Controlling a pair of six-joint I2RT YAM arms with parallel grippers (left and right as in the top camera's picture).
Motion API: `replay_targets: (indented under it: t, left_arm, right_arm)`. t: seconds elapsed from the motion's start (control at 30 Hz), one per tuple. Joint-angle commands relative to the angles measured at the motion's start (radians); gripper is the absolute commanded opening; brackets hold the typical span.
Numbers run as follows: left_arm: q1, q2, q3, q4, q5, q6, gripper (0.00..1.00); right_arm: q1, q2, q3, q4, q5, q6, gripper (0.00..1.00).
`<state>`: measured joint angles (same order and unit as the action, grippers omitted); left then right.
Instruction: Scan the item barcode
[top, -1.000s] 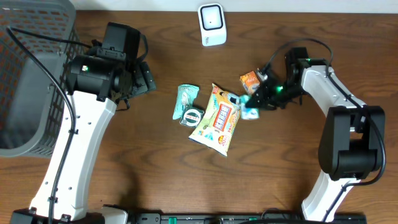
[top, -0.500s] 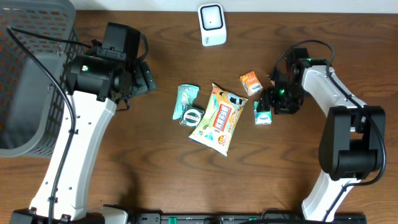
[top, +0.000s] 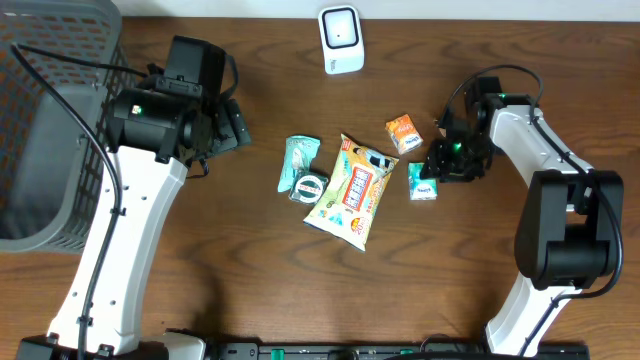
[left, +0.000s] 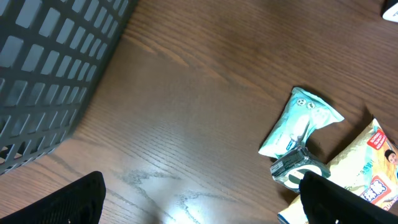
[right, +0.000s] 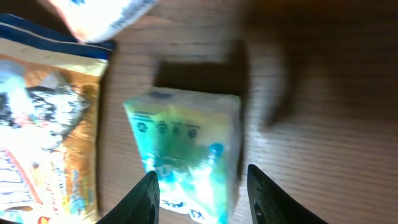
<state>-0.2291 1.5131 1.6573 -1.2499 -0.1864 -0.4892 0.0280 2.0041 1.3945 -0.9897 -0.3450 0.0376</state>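
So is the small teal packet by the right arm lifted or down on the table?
Down: the small teal packet lies flat on the table, the right gripper spread astride it. Whether its fingers touch it, cannot tell.

Mock shop checkout: barcode scanner (top: 341, 40), grey basket (top: 40, 150), packaged snacks (top: 350, 195) on wooden table (top: 250, 290).
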Motion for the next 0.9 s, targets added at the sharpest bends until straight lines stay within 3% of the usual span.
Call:
replay_targets:
  t: [0.0,0.37,0.77,0.83,0.87]
  left_arm:
    - [0.003,0.003,0.008,-0.003,-0.013,0.01,0.98]
    - [0.003,0.003,0.008,-0.003,-0.013,0.01,0.98]
    - [0.003,0.003,0.008,-0.003,-0.013,0.01,0.98]
    - [0.003,0.003,0.008,-0.003,-0.013,0.01,0.98]
    - [0.003,0.003,0.008,-0.003,-0.013,0.01,0.98]
  right_arm:
    - [-0.002,0.01,0.001,0.018,-0.081,-0.021,0.4]
    - [-0.008,0.011,-0.095,0.108,-0.092,-0.02,0.32]
    - [-0.008,0.011,-0.181,0.191,-0.091,-0.02,0.32]
    - [-0.008,0.011,-0.192,0.198,-0.091,-0.02,0.25]
    - [-0.008,0.011,-0.195,0.2,-0.091,-0.02,0.14]
